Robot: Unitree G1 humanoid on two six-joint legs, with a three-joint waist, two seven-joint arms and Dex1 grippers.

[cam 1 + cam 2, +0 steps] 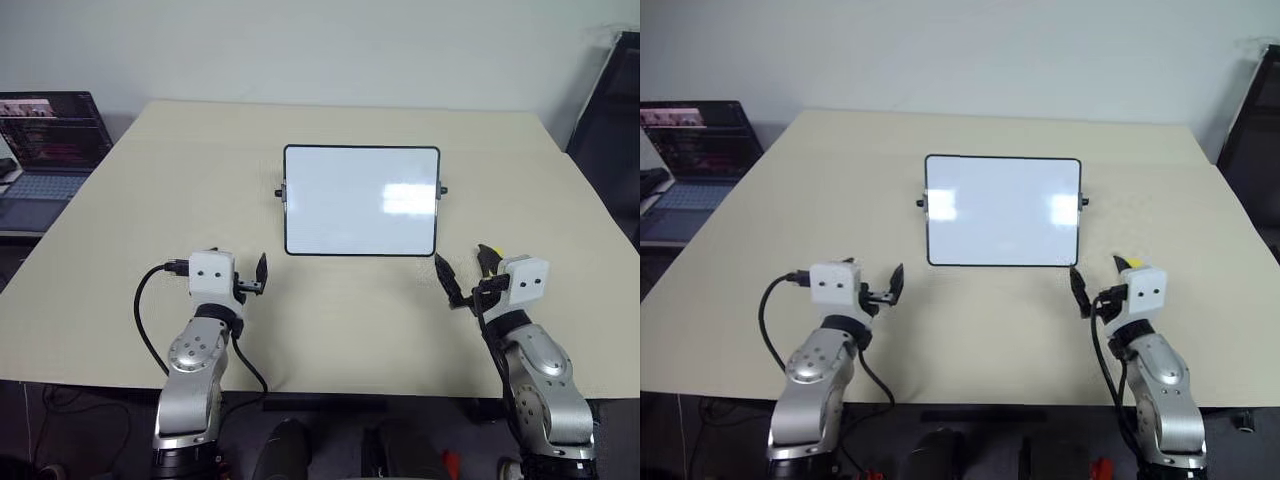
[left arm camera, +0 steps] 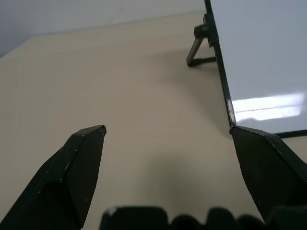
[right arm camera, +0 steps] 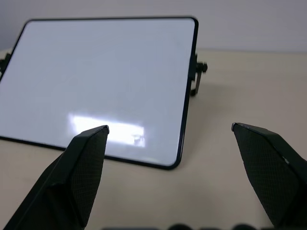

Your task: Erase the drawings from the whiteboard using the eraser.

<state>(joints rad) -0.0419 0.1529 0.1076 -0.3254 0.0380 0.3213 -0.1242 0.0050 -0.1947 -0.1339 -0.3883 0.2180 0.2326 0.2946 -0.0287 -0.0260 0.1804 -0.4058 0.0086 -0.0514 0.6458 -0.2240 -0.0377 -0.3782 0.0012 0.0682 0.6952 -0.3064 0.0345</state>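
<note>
The whiteboard [image 1: 361,200] stands tilted on small legs at the middle of the beige table [image 1: 150,200]. Its face is plain glossy white with glare patches, and the drawings are out of view. My left gripper [image 1: 240,274] hovers open near the board's lower left corner, its fingers [image 2: 81,163] wide apart over bare table. Off the board's lower right corner, my right gripper [image 1: 467,272] is open too, with nothing between its fingers [image 3: 86,163]. A yellow corner of the eraser [image 1: 491,250] peeks out beside the right gripper's outer finger; the rest is hidden, so I cannot tell whether they touch.
An open laptop [image 1: 45,140] sits on a lower surface past the table's left edge. A dark object [image 1: 612,120] stands off the table's right far corner. The table's near edge runs just behind both wrists.
</note>
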